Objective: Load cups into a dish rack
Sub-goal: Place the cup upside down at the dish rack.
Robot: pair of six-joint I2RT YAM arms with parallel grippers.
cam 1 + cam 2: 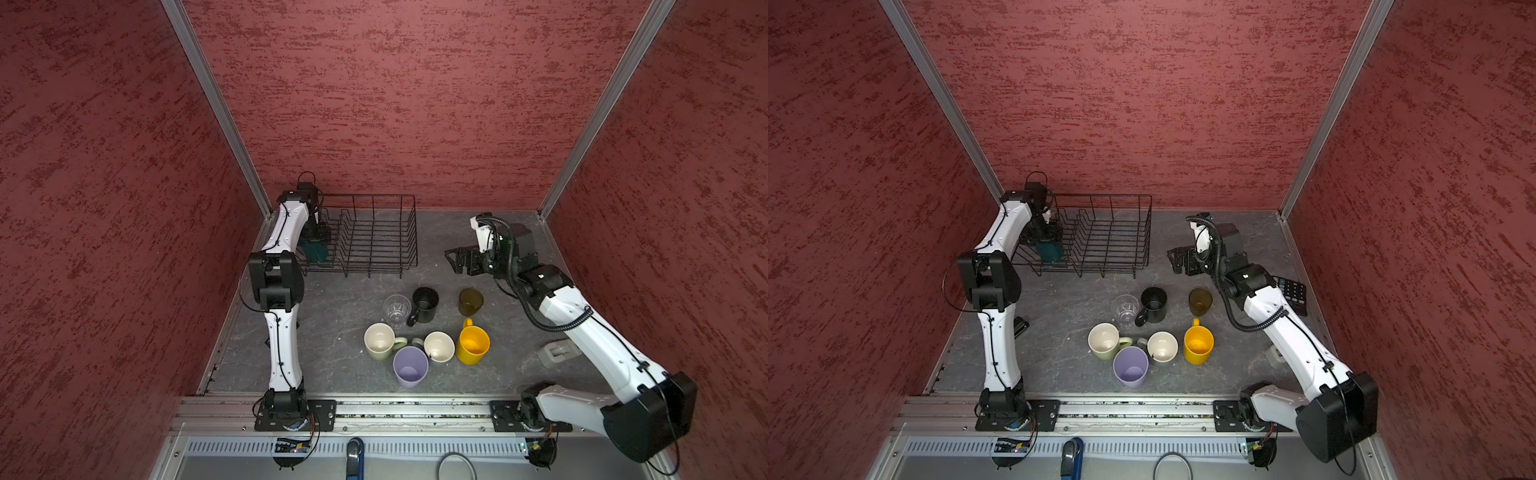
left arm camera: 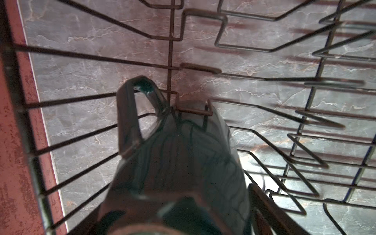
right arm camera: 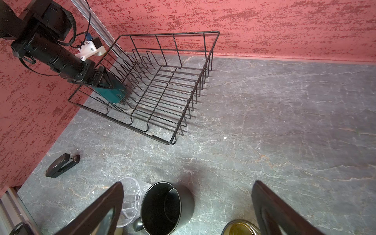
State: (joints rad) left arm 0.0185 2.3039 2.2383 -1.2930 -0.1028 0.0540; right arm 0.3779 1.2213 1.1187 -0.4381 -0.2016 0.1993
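The left gripper (image 3: 114, 87) has its jaws on either side of the teal mug (image 3: 109, 95); whether they pinch it or merely straddle it cannot be told. The mug lies tilted inside the dish rack (image 3: 211, 50), at its left end. It looks glazed, rigid, slick and fairly heavy, best gripped across the body. The right gripper (image 3: 188, 183) has its jaws spread wide above the black mug (image 3: 162, 205).

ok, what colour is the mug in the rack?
Teal; the mug shows best in the right wrist view.

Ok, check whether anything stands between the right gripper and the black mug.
Nothing visible: bare table lies between the open right gripper and the black mug. The clear glass stands close beside the mug, not between.
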